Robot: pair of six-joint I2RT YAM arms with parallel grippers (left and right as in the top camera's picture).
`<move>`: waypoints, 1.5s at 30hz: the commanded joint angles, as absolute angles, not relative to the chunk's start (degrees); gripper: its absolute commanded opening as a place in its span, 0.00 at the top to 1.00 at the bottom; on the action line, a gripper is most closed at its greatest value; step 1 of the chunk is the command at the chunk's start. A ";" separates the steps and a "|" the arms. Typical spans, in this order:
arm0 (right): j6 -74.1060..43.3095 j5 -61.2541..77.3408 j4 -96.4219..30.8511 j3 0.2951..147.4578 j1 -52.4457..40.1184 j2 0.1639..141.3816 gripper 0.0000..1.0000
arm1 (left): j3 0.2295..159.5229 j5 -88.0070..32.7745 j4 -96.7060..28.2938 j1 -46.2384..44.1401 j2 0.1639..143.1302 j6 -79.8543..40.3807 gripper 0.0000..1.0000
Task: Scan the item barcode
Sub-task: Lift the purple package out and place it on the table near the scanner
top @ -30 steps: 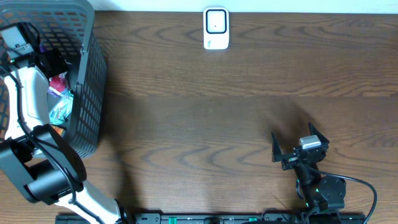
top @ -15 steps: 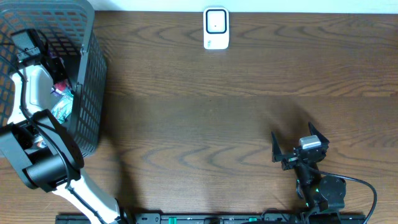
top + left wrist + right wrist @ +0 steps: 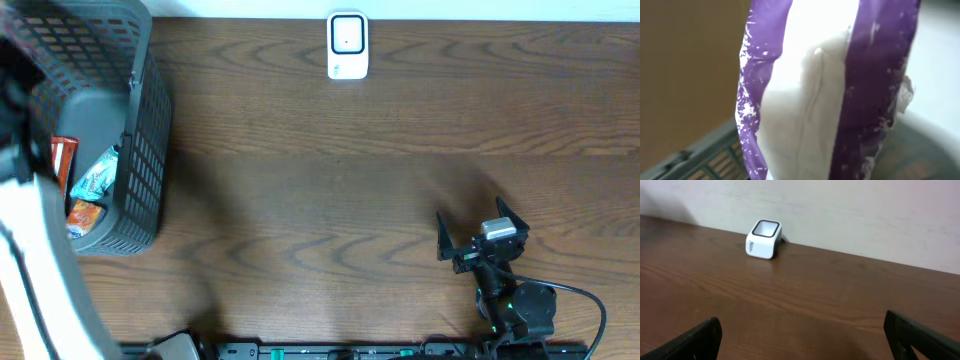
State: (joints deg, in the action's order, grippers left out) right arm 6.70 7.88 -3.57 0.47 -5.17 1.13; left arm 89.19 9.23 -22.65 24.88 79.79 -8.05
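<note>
One purple-and-white plastic pouch [image 3: 810, 100] grasped in my L hand, grey plastic mesh basket [image 3: 148, 150] below it, R hand [image 3: 802, 330] spread wide, small white boxy scanner [image 3: 763, 240] well ahead, to its left

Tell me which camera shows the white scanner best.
Right wrist: the scanner stands unobstructed, top window and side face both visible. Overhead shows its top and front face. Left wrist misses it; a purple-and-white packet fills that view.

Purple packet [image 3: 820, 90] with a broad white centre band; grey mesh basket [image 3: 140, 120] with red, orange and teal wrappers [image 3: 95, 175]; white scanner [image 3: 347, 45] with a dark-rimmed window; dark brown wood-grain counter [image 3: 350, 180]; black right claw [image 3: 470, 215].
</note>
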 commanded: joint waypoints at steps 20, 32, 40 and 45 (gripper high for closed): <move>6.28 7.64 -3.66 0.32 -5.30 1.19 0.01 | 88.99 -16.84 -46.72 -22.37 76.31 -31.51 0.93; 6.28 7.64 -3.66 0.32 -5.30 1.19 0.01 | 88.99 -13.19 -38.46 -32.10 105.34 -39.59 0.93; 6.28 7.62 -3.66 0.32 -5.30 1.19 0.01 | 88.99 -14.52 -28.58 -32.51 114.43 -43.64 0.55; 6.28 7.64 -3.66 0.32 -5.30 1.19 0.01 | 89.19 -14.44 -27.90 -31.44 113.10 -43.40 0.16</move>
